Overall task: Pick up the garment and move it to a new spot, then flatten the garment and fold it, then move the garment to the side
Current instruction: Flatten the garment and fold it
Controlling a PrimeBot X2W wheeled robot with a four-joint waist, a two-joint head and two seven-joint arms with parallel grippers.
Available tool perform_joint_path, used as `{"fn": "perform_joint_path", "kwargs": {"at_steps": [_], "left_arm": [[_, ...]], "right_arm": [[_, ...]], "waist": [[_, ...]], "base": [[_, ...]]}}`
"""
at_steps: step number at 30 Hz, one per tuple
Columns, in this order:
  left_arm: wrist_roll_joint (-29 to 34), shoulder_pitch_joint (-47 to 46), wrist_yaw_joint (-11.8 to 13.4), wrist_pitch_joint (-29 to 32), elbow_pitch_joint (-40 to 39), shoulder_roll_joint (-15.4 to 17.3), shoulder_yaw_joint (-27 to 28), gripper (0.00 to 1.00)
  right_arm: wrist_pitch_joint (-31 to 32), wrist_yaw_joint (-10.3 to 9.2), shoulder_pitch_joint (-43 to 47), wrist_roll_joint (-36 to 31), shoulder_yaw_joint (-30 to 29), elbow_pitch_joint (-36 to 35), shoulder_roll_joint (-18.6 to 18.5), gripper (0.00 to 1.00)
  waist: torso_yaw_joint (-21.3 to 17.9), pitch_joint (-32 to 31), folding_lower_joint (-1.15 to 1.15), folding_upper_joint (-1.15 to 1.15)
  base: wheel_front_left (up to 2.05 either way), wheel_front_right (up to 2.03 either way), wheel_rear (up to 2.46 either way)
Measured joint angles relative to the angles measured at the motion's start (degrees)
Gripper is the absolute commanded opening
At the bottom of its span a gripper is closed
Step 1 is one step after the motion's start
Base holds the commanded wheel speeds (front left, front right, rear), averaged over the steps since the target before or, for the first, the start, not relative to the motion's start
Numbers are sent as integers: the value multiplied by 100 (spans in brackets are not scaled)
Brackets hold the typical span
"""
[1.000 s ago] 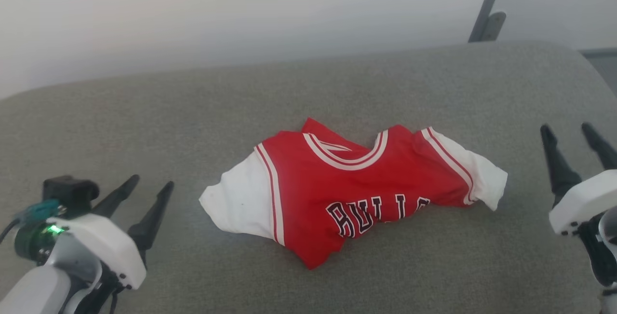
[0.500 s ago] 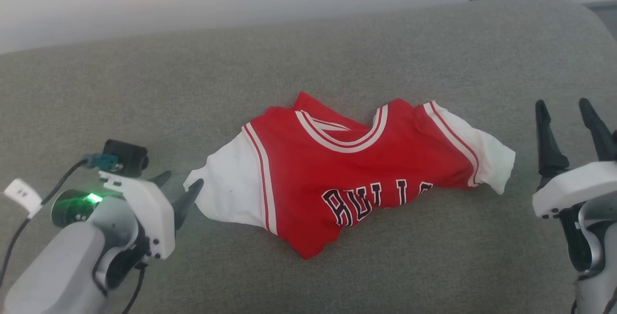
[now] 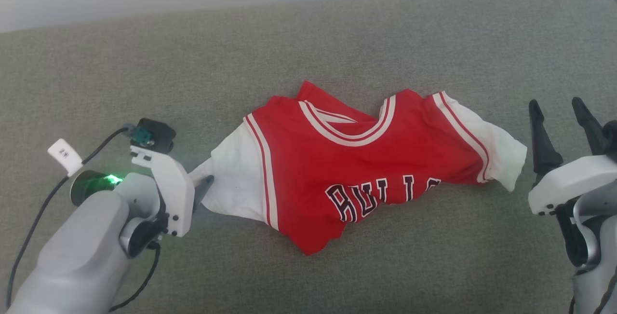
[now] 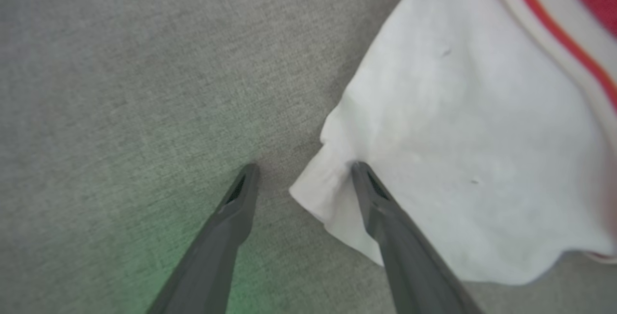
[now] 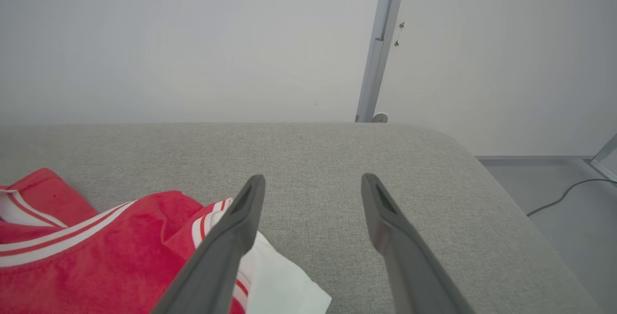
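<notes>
Head view shows you the garment (image 3: 371, 169) lying crumpled near the middle of the grey cushion (image 3: 337, 39), collar toward the far edge, its red front bunched so that the dark lettering is only partly readable. Your left claw (image 3: 200, 184) is at the tip of the white sleeve on the cushion's left side, its jaws apart. In the left wrist view the left claw (image 4: 303, 167) has one finger (image 4: 381, 208) lying on the sleeve corner and the other on bare cushion, with the corner's edge between them and nothing clamped. Your right claw (image 3: 554, 104) stands just beside the other white sleeve, toward the right edge, jaws apart and clear of the cloth. A second ago your left claw sat well back from the sleeve toward the near left corner; it has since closed in on it. The head camera has also tipped downward, and the right claw has come lower and a little closer to the garment.
</notes>
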Motion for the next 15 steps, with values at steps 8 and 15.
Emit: {"fn": "perform_joint_path", "kwargs": {"at_steps": [8,15], "left_arm": [[-30,-439,-52,452,744,-396,-220,100],[10,-726,-102,812,1212,-653,-489,0]], "right_arm": [[202,0,-51,-57,108,58,-88,100],[372,0,-76,-66,112,59,-101,100]], "waist": [[39,-25,0,0],[103,-84,0,0]], "base": [[0,0,0],[0,0,0]]}}
